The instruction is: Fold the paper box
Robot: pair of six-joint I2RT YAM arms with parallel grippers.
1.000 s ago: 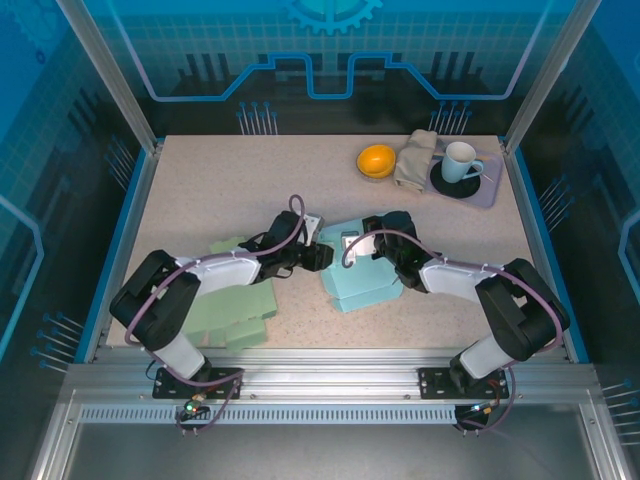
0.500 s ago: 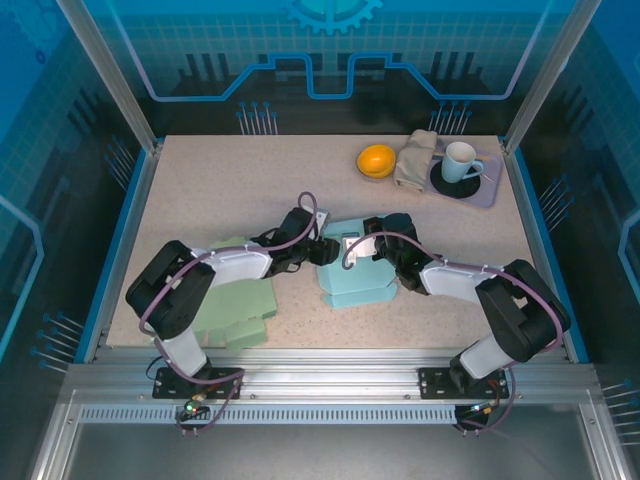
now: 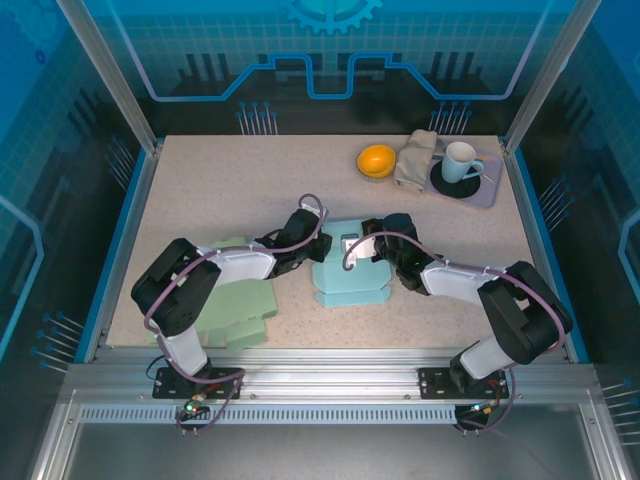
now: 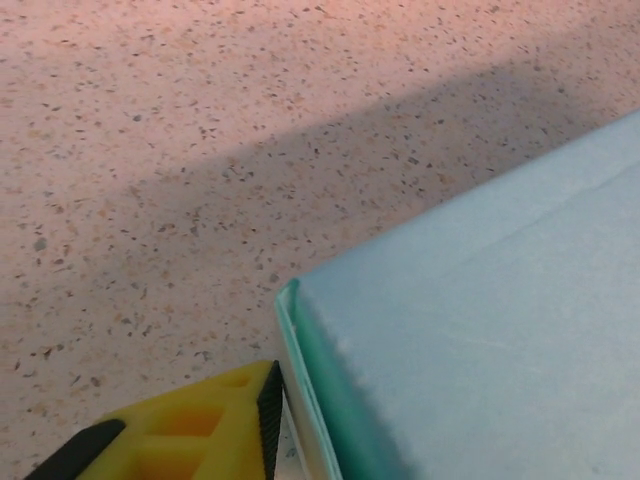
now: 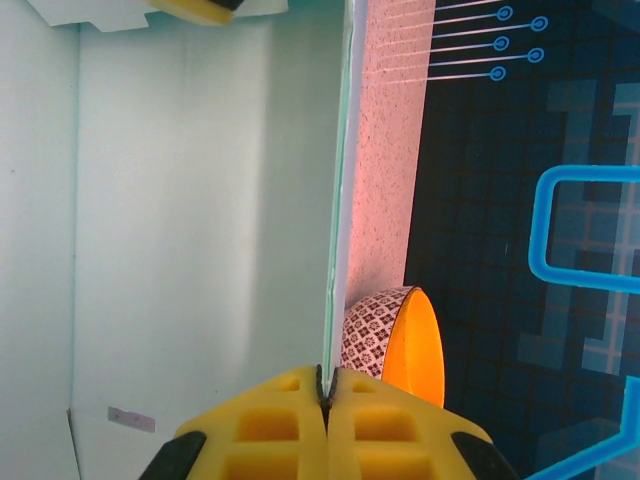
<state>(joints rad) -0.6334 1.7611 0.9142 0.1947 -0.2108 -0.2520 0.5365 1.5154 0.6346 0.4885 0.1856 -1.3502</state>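
Note:
The light blue paper box [image 3: 350, 278] stands half folded at the middle of the table, walls raised. My left gripper [image 3: 318, 244] is at its left wall. In the left wrist view one yellow finger [image 4: 205, 430] presses its black pad against the outside of that wall [image 4: 310, 400], while the blue panel [image 4: 480, 330] hides the other finger. My right gripper [image 3: 373, 247] is at the box's far right edge. Its jaws [image 5: 325, 385] are shut on the thin upright wall [image 5: 338, 200], with the box's pale inside [image 5: 200, 230] to the left.
A green flat paper sheet [image 3: 235, 300] lies under the left arm. At the back right are an orange bowl [image 3: 376, 160], a folded cloth [image 3: 415, 158] and a mug [image 3: 458, 160] on a tray [image 3: 488, 192]. The bowl [image 5: 400, 345] shows just beyond the gripped wall.
My left gripper has moved right up to the box's left wall and its jaws have narrowed there. The box has turned squarer to the table. The right gripper keeps its hold.

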